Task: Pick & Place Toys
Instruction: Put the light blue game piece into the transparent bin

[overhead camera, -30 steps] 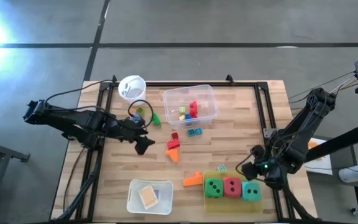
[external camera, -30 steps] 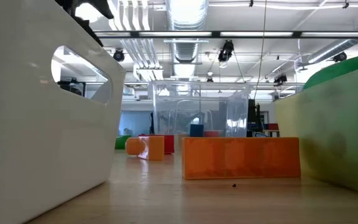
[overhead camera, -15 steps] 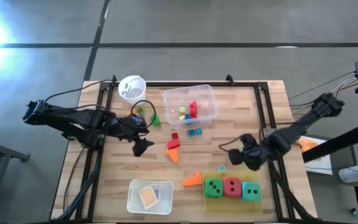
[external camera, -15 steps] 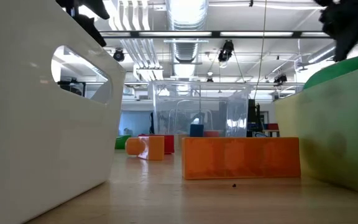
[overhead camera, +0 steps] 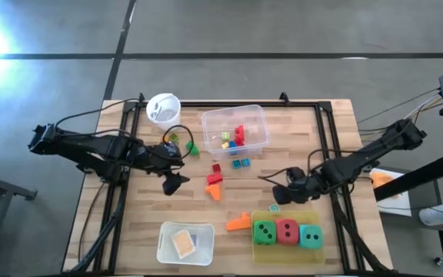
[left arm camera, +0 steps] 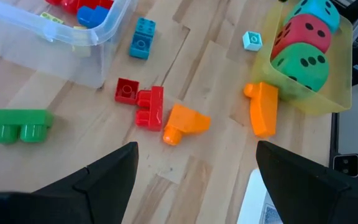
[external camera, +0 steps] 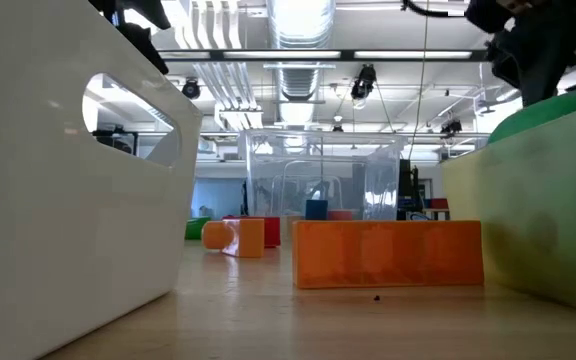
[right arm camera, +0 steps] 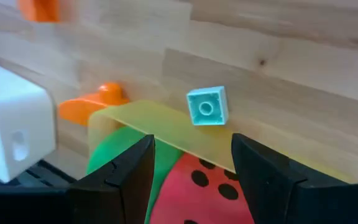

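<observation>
Right claw (right arm camera: 191, 180) spread, empty, hovering over small teal block (right arm camera: 207, 106) on counter (right arm camera: 303, 62); block dead ahead between fingers. Left claw (left arm camera: 194, 180) spread, farther.

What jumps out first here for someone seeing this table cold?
Probably the three big dotted dice, green, red and teal, lined up in a yellow tray at the table's near right edge. The right gripper hovers open just beyond them, over a small teal tile. Farther back at mid-table, a clear tub holds a few small blocks.
</observation>
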{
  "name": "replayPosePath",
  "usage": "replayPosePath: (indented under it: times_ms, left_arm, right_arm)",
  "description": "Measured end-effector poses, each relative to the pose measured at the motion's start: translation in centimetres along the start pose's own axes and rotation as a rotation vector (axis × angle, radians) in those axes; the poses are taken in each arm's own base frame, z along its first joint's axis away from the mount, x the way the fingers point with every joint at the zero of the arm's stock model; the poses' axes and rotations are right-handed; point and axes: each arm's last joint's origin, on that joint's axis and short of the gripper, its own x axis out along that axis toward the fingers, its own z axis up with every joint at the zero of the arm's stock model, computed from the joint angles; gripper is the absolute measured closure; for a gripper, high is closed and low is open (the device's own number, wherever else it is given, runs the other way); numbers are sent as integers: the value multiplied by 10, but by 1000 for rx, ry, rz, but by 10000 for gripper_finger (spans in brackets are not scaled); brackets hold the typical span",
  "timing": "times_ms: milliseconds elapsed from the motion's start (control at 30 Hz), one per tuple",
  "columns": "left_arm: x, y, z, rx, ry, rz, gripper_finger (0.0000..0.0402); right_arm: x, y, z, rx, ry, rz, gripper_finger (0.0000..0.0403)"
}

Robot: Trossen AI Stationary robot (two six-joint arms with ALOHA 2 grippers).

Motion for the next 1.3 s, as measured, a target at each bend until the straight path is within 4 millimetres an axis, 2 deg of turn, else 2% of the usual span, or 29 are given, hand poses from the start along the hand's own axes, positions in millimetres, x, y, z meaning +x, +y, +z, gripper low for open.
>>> replayPosePath:
  times_ms: [300,467,933,1300]
  left_arm:
    - [0,0,-1,-8,12,-11,71]
    - [0,0,-1,-6,17,-7,71]
    - [0,1,-3,-3,36,1,71]
    - [0,1,-3,-4,35,1,71]
  right_arm:
    - [27,12,11,34,55,-101,197]
    - [35,15,17,47,48,-112,197]
    - [36,18,21,-59,37,-78,197]
    - [36,18,25,65,56,-88,196]
